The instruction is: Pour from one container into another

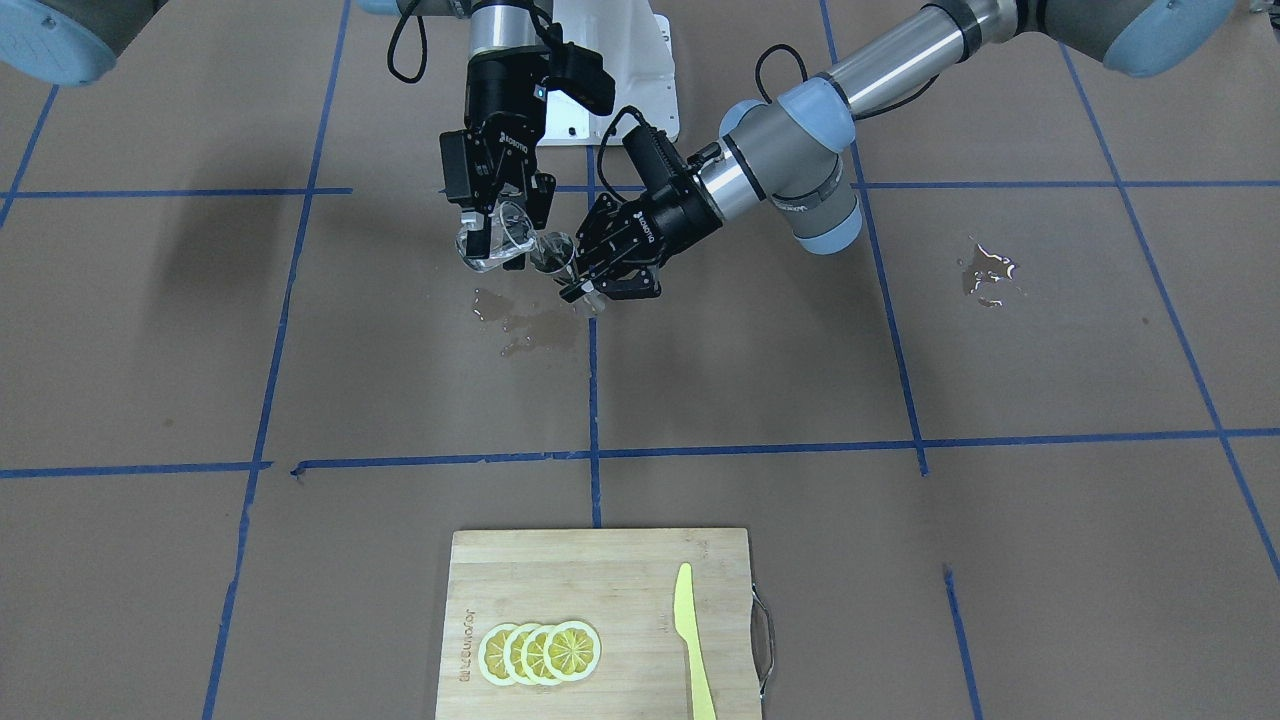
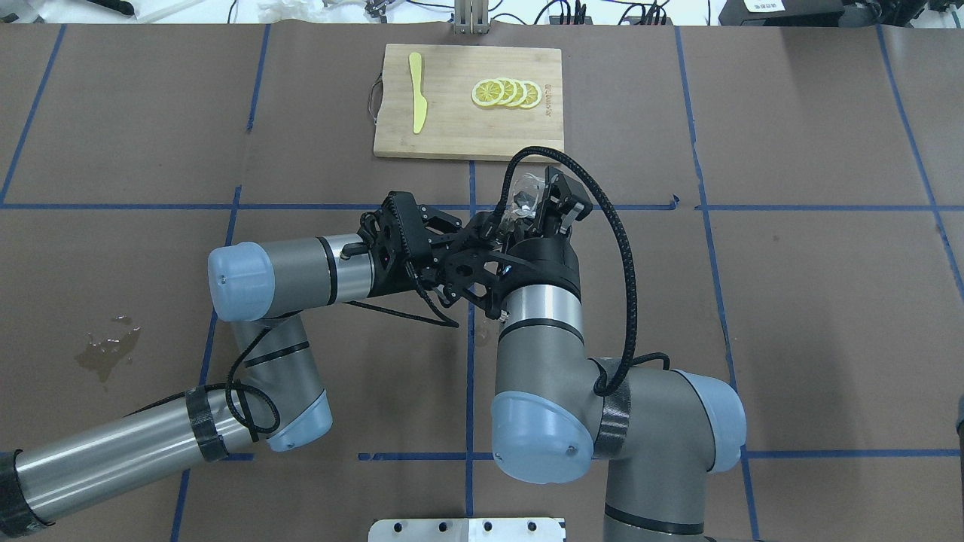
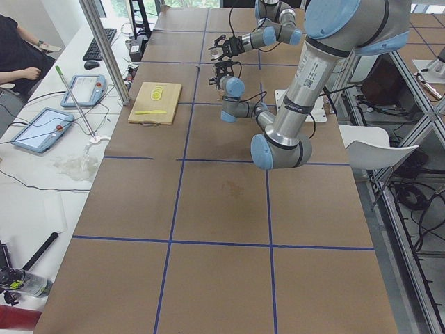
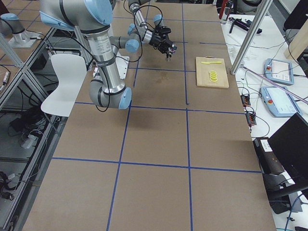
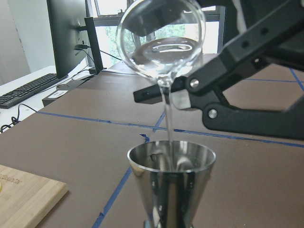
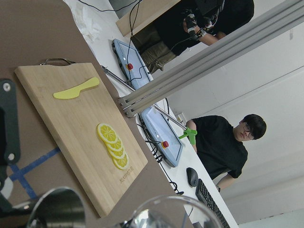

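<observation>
The clear glass cup [image 1: 492,240] hangs tilted above the table, gripped by my right gripper [image 1: 500,215], which is shut on it. A thin stream of water runs from the glass cup [image 5: 161,42] down into the steel jigger [image 5: 171,171]. The jigger [image 1: 553,255] stands upright just beside and below the cup, with my left gripper [image 1: 585,280] shut on its waist. In the overhead view the right gripper [image 2: 538,199] and the cup [image 2: 525,194] sit over the table's middle, the left gripper [image 2: 482,233] right next to them. The jigger's rim [image 6: 57,209] shows in the right wrist view.
A wooden cutting board [image 1: 620,600] with lemon slices [image 1: 540,652] and a yellow knife [image 1: 690,640] lies at the table's far edge. Water puddles [image 1: 525,320] lie under the grippers, and another puddle [image 1: 988,272] is on the left arm's side. A person [image 6: 223,142] sits beyond the table.
</observation>
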Motion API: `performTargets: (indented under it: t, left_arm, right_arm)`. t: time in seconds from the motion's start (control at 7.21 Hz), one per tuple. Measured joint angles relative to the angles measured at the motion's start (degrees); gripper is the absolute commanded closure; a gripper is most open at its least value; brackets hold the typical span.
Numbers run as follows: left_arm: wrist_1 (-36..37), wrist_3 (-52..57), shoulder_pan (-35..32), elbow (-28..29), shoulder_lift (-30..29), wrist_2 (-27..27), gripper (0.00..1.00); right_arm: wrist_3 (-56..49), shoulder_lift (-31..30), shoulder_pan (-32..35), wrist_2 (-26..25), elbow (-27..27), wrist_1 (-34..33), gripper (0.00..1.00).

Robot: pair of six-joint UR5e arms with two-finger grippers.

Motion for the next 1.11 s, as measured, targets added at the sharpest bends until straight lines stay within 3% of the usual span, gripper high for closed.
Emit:
performTargets:
  t: [1.11]
  left_arm:
    - [0.00,0.00,-0.05,0.00,-0.06,-0.02,1.00]
  right_arm:
    - [-1.90,0.06,-0.08,-0.27,-0.07,-0.16,1.00]
